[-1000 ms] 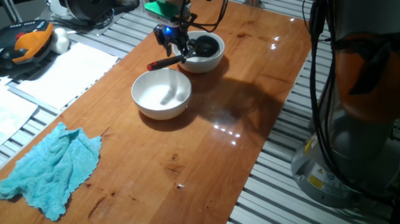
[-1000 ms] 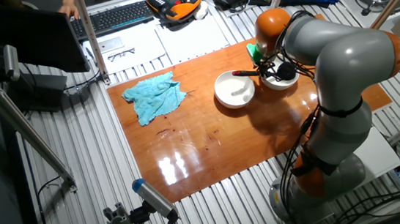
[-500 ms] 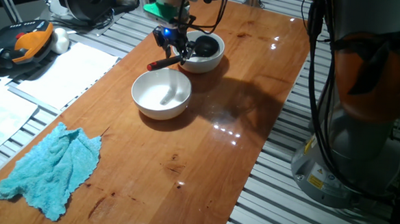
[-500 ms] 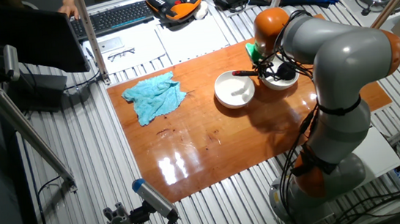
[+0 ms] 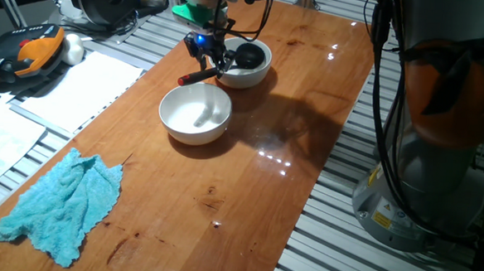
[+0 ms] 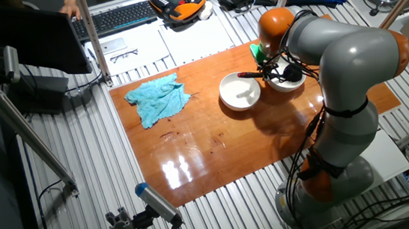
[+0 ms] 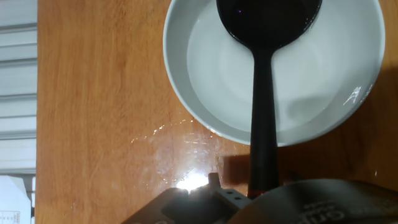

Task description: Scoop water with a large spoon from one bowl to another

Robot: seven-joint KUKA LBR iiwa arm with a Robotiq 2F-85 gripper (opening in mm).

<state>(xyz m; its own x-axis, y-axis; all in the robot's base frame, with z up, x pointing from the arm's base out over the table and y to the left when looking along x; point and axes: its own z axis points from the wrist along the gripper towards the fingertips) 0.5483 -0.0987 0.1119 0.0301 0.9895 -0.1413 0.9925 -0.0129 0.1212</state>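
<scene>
Step in hand, by judgement: dipping. Gripper (image 5: 210, 57) clamped on large spoon (image 5: 221, 64) handle, upper centre of frame. Ladle head sits in far white bowl (image 5: 258, 72), over water (image 7: 217, 68). Long axis: head toward upper right, red end (image 5: 184, 79) toward lower left. Next: lift level, carry to near empty bowl (image 5: 195, 114), tip.

- A glossy wooden worktop (image 5: 248, 177) lies on a ribbed aluminium bench (image 6: 220, 203).
- Paper sheets (image 5: 83, 86) and a keyboard (image 6: 116, 18) lie beyond its edge.
</scene>
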